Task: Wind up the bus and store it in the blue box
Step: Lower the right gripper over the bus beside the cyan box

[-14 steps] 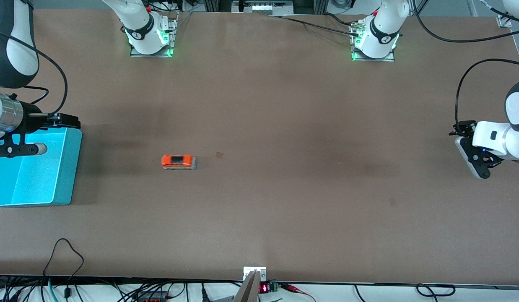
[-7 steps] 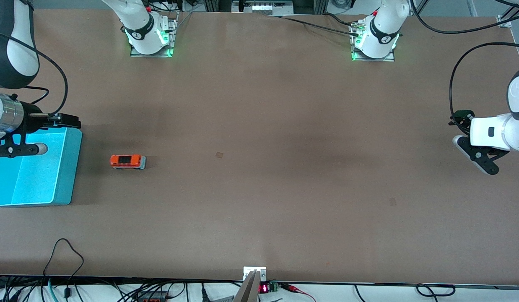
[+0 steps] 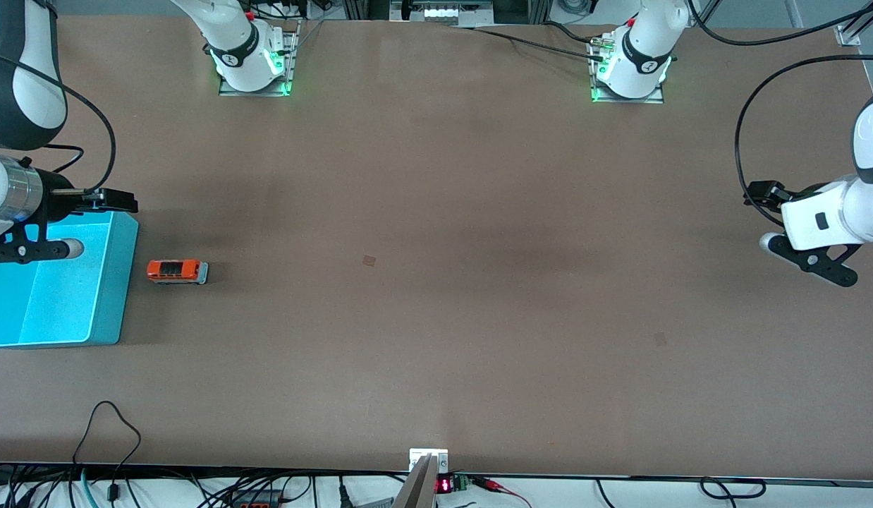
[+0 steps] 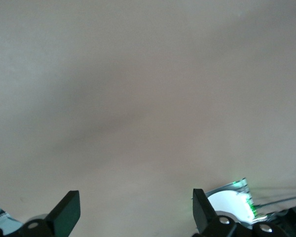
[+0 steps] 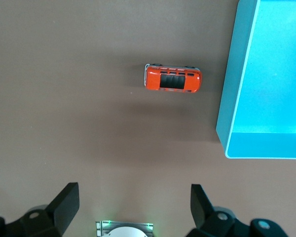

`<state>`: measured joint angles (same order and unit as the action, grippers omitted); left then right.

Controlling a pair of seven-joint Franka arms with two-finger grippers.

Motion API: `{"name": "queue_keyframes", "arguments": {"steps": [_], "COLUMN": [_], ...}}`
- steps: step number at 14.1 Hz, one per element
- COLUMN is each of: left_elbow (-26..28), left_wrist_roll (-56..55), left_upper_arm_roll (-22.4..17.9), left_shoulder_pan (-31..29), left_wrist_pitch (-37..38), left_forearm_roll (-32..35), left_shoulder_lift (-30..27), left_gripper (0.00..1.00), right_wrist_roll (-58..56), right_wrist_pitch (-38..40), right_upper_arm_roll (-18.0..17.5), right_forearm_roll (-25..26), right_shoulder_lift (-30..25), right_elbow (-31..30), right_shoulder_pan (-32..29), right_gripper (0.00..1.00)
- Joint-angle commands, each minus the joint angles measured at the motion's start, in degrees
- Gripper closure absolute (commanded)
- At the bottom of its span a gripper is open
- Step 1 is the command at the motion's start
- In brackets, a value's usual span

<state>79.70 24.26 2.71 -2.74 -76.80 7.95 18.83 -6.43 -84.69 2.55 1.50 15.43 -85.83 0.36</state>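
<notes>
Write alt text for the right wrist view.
An orange toy bus sits upright on the brown table, just short of the blue box and not touching it. The right gripper hangs open above the table, holding nothing.

The right gripper (image 5: 130,207) hung with its fingers (image 5: 66,202) spread wide, gripping nothing. The left gripper (image 4: 133,212) hung likewise parted and empty, its wrist apparently tilted, though the front view left that unclear.

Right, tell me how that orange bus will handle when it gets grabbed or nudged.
The bus sits on its wheels on the flat table, so a lengthwise nudge will probably roll it. It looks small, rigid and likely light. Its smooth sides may slip between fingers.
</notes>
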Motion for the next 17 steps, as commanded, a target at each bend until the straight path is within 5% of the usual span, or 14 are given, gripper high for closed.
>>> {"name": "queue_keyframes", "arguments": {"steps": [1, 4, 7, 11, 13, 17], "left_elbow": [-0.3, -2.7, -2.6, 11.7, 18.0, 16.3], "left_wrist_roll": [-5.5, -12.4, -18.5, -20.8, -20.8, -20.9], "left_upper_arm_roll": [1.8, 3.8, 3.4, -4.4, -5.3, -4.7], "left_shoulder_pan": [-0.2, -0.1, 1.3, 4.5, 4.7, 4.3], "left_wrist_pitch": [1.3, 1.3, -0.8, -19.1, -24.5, -20.7], "left_forearm_roll": [0.5, 0.3, -3.4, -11.3, -12.9, -7.7], "left_shoulder_lift": [-1.9, -2.8, -3.8, -13.5, -16.4, -15.0], "left_gripper": [0.00, 0.00, 0.00, 0.00, 0.00, 0.00], "right_wrist_roll": [-4.6, -12.6, -24.4, -51.1, -60.3, -64.2], "right_wrist_pitch": [0.8, -1.1, -12.1, -25.7, -31.6, -43.6], "right_upper_arm_roll": [-0.1, -0.4, -0.8, -9.5, -10.5, -12.5], "right_forearm_roll": [-1.0, -1.0, -0.6, 0.0, 2.7, 12.5], "right_shoulder_lift": [-0.7, -0.5, -2.5, -2.2, -1.3, -0.2], "right_elbow": [0.0, -2.7, -12.4, -22.3, -24.5, -30.8], "right_shoulder_pan": [-0.5, -1.0, -2.3, -12.2, -12.8, -13.3], "right_gripper": [0.00, 0.00, 0.00, 0.00, 0.00, 0.00]}}
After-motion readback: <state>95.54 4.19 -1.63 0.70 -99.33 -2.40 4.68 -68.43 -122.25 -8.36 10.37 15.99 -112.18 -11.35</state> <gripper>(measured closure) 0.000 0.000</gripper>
